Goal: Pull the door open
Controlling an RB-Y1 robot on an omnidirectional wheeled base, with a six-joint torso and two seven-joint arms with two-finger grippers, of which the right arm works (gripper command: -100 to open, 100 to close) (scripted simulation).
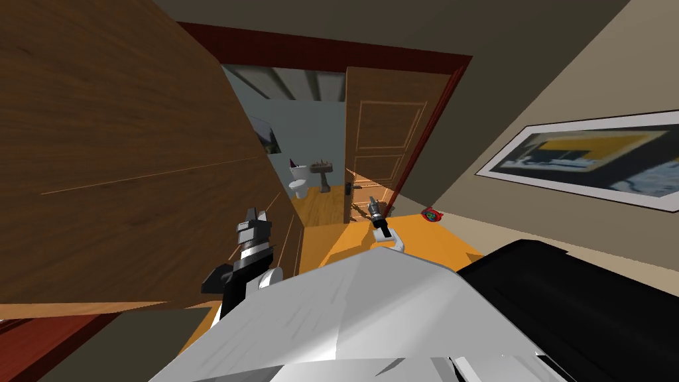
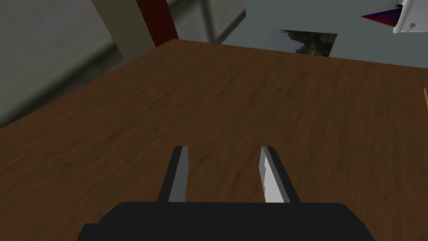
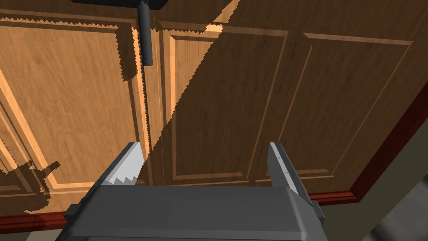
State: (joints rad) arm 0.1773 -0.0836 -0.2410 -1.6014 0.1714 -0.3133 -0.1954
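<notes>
A brown panelled door [image 1: 384, 132] stands partly open in a dark red frame [image 1: 437, 113]. A dark lever handle [image 1: 349, 189] sits on its free edge. My right gripper [image 1: 373, 207] is close in front of the door's lower panels, open. In the right wrist view the door [image 3: 234, 96] faces the open right gripper [image 3: 205, 163]. The dark handle [image 3: 145, 37] lies some way beyond the fingertips, with nothing between the fingers. My left gripper [image 1: 255, 219] hovers beside a large brown wooden surface [image 1: 119, 152]. It stands open and holds nothing in the left wrist view [image 2: 223, 173].
Through the gap I see a room with a toilet [image 1: 298, 179] and a pedestal sink [image 1: 323, 174]. A framed picture [image 1: 590, 162] hangs on the right wall. A small colourful object [image 1: 432, 213] lies on the orange floor, and a black bulk [image 1: 583, 292] sits near my right.
</notes>
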